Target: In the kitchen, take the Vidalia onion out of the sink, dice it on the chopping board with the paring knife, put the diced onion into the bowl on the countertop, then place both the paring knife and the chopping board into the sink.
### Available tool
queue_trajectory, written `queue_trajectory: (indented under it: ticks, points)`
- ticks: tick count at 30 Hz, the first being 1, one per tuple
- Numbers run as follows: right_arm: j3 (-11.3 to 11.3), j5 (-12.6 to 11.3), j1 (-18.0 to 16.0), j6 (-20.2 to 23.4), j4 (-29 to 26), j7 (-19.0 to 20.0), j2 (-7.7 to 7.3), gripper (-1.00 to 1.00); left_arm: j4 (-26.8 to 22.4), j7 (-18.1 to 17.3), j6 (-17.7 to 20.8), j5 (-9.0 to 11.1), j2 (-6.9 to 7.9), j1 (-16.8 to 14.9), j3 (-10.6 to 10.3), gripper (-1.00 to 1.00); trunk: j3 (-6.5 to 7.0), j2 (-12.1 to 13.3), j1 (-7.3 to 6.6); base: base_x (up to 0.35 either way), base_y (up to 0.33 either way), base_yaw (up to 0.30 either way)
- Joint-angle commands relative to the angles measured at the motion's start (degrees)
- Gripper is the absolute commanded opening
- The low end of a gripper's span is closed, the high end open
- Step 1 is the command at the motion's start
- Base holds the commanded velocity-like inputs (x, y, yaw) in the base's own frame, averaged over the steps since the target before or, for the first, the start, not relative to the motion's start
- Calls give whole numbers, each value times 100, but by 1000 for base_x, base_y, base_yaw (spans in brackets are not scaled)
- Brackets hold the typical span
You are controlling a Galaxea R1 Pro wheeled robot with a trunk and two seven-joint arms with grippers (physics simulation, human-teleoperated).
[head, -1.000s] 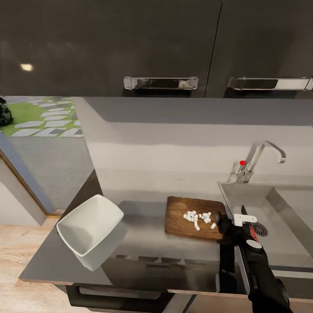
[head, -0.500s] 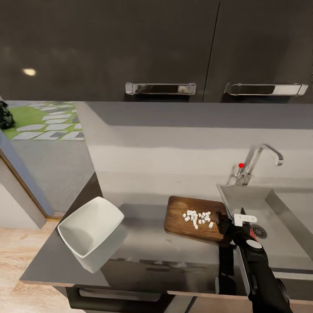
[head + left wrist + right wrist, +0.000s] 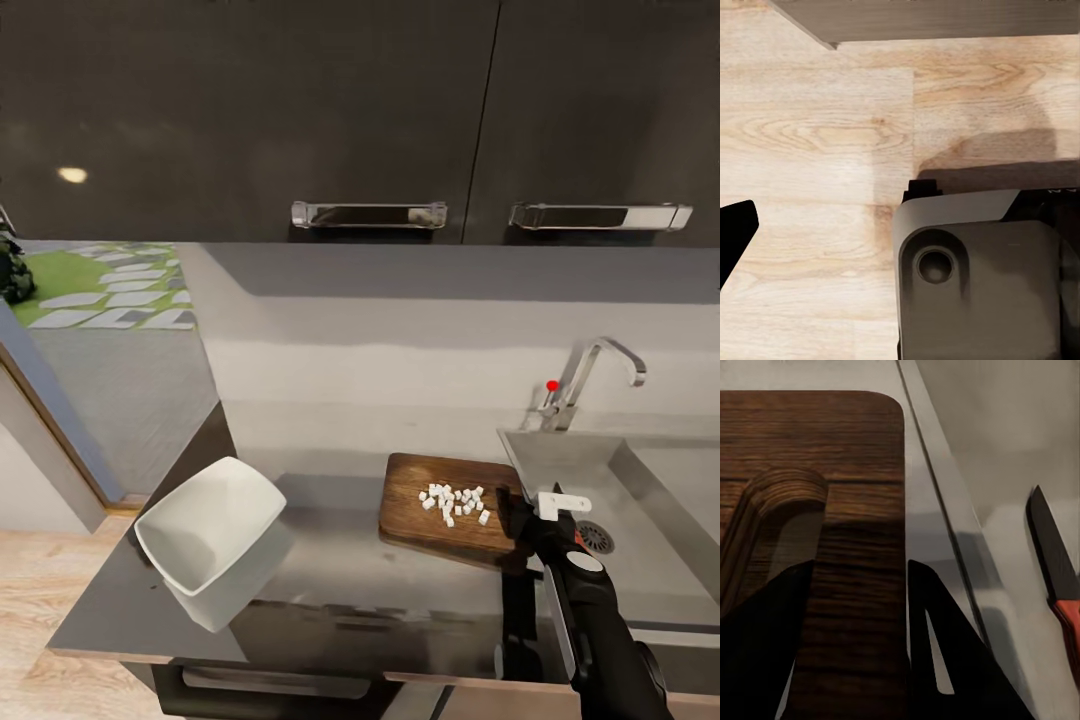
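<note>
Board [image 3: 445, 505] is held a little above the worktop [image 3: 330, 570], its right end just beside the sink [image 3: 640, 520] rim; a loose pile of white onion dice [image 3: 455, 502] sits on its middle. Right gripper [image 3: 522, 522] is at the board's sink-side end; in the right wrist view its two dark fingers [image 3: 945, 660] straddle the strip of wood between the slot hole [image 3: 776, 521] and the board's edge, set close about it and holding it. Knife [image 3: 1057, 577] lies in the sink, near the board's end and apart from the fingers, blade dark, handle orange-red. Bowl [image 3: 210, 540] stands on the worktop's left part, well apart from the board, tilted. Tap [image 3: 590, 380] with red knob stands behind the sink. The left wrist view looks down on a wooden floor [image 3: 817, 150]; one dark fingertip [image 3: 735, 232] shows at the picture's edge, so the left gripper's opening cannot be told.
</note>
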Motion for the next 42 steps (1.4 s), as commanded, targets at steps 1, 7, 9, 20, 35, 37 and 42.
queue_trajectory:
  ticks: [1, 7, 9, 20, 35, 37, 42]
  points:
    - [-14, 54, -5, 28, -9, 43, 4, -100, 25, 4, -38, 42, -6, -9, -48, 100, -7, -7, 1, 0, 0, 0]
    - [-14, 54, -5, 29, -9, 43, 2, -100, 25, 2, -38, 42, -3, -9, -48, 100, -6, -7, 1, 0, 0, 0]
    - [-14, 54, -5, 28, -9, 43, 2, -100, 25, 2, -38, 42, 1, -9, -48, 100, -6, -7, 1, 0, 0, 0]
    - [-12, 63, -5, 29, -9, 36, 11, -100, 25, 3, -38, 42, 3, -9, -48, 100, 50, -7, 1, 0, 0, 0]
    - [-13, 70, -5, 29, -18, 35, 11, -100, 25, 1, -38, 42, 3, -9, -48, 100, 186, -7, 1, 0, 0, 0]
    - [-12, 71, -5, 29, -18, 35, 11, -100, 25, 1, -38, 42, 1, -9, -48, 100, 204, -7, 1, 0, 0, 0]
    - [-13, 72, -5, 29, -18, 35, 11, -100, 25, 4, -38, 42, 3, -9, -48, 100, 249, -7, 1, 0, 0, 0]
